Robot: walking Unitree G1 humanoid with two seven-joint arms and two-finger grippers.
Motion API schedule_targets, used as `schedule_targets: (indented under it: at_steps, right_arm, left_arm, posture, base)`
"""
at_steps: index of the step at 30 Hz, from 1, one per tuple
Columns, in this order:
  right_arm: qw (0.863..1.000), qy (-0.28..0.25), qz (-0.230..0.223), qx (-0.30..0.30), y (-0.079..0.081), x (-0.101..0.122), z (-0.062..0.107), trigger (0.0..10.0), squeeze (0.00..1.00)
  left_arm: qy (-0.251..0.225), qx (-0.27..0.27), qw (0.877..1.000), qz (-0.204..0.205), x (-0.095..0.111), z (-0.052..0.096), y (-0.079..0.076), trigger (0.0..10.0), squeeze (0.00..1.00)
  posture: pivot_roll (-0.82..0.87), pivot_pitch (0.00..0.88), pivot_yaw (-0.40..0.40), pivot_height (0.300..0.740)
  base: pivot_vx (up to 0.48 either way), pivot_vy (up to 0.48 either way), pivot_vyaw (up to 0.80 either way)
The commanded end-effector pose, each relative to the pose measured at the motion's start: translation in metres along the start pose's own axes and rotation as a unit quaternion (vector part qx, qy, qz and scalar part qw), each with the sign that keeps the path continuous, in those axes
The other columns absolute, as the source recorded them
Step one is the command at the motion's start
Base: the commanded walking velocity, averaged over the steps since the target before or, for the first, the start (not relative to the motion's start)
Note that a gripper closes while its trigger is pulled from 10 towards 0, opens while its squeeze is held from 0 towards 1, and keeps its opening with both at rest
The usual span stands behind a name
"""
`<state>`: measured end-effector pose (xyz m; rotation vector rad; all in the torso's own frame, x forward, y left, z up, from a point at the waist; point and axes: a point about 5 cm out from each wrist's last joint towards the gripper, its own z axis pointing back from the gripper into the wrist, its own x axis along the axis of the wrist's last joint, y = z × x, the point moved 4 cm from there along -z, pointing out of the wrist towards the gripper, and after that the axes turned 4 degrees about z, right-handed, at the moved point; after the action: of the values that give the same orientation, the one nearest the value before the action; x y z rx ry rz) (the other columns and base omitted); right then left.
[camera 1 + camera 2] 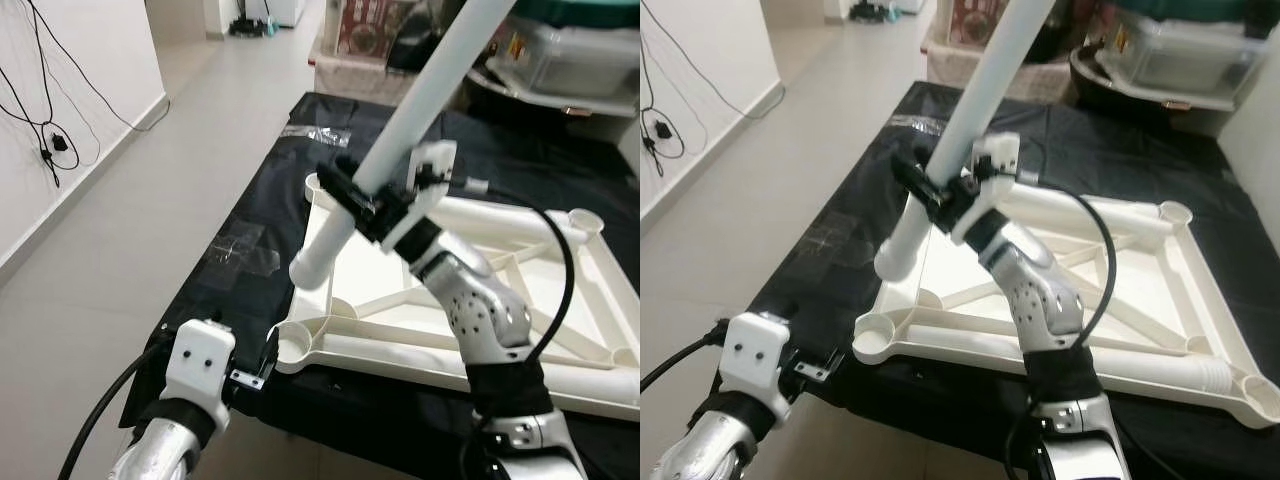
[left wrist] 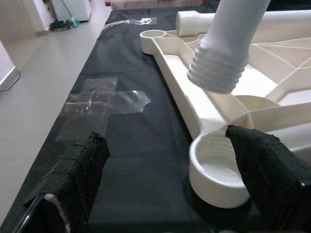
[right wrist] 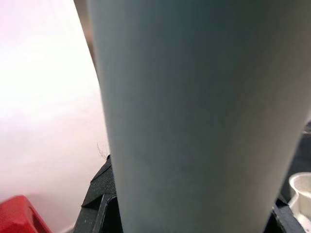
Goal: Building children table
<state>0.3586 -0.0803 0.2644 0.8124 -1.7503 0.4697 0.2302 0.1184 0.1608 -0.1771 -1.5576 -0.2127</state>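
**A:** Where's the table leg?

**B:** Clamped in the right gripper (image 1: 385, 195), black fingers pinched on the white tube a little above its threaded end. The table leg (image 1: 400, 130) slants up and away from that gripper; its threaded end hangs just below and ahead of it, above the near corner of the upturned tabletop frame (image 1: 520, 300).

**A:** And the other arm?

**B:** The left gripper (image 2: 165, 179) is spread wide, holding nothing, low at the edge of the black cloth (image 1: 230, 290). The corner socket (image 2: 218, 167) sits between its fingertips, nearer one of them.

**A:** How should the leg handle?

**B:** I'd judge it a light, stiff, hollow plastic tube, smooth and a bit slippery. Being long, it will lever about a grip set this low, so a firm hold is wise. The threads look like the part to protect: they should meet the socket squarely.

**A:** Anything in the sockets?

**B:** The near one looks like an empty threaded cup. The far corner socket (image 2: 154, 35) also seems bare. A second leg (image 2: 194, 19) lies across the frame beyond the held one.
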Motion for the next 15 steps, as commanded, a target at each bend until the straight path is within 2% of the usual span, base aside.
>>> schedule_targets:
  at_steps: [1, 9, 15]
  right_arm:
    - [1.000, -0.001, 0.022, -0.016, -0.0026, -0.0005, 0.0007, 10.0, 0.00]
    - [0.998, 0.013, 0.037, -0.050, -0.0058, -0.0098, 0.0009, 10.0, 0.00]
    - [0.997, 0.007, 0.034, -0.067, -0.0118, -0.0052, 0.0024, 10.0, 0.00]
  left_arm:
    - [-0.001, -0.009, 1.000, -0.003, -0.0010, 0.0012, -0.0046, 10.0, 0.00]
    - [0.001, -0.012, 1.000, 0.001, -0.0035, -0.0002, -0.0100, 10.0, 0.00]
    - [0.003, -0.017, 1.000, 0.003, -0.0048, -0.0023, -0.0124, 10.0, 0.00]
  posture:
    - [0.14, 0.048, -0.088, 0.740]
    - [0.14, 0.046, -0.087, 0.740]
    - [0.13, 0.051, -0.081, 0.740]
  base:
    - [0.000, 0.000, 0.73]
    - [0.000, 0.000, 0.80]
    - [0.000, 0.000, 0.00]
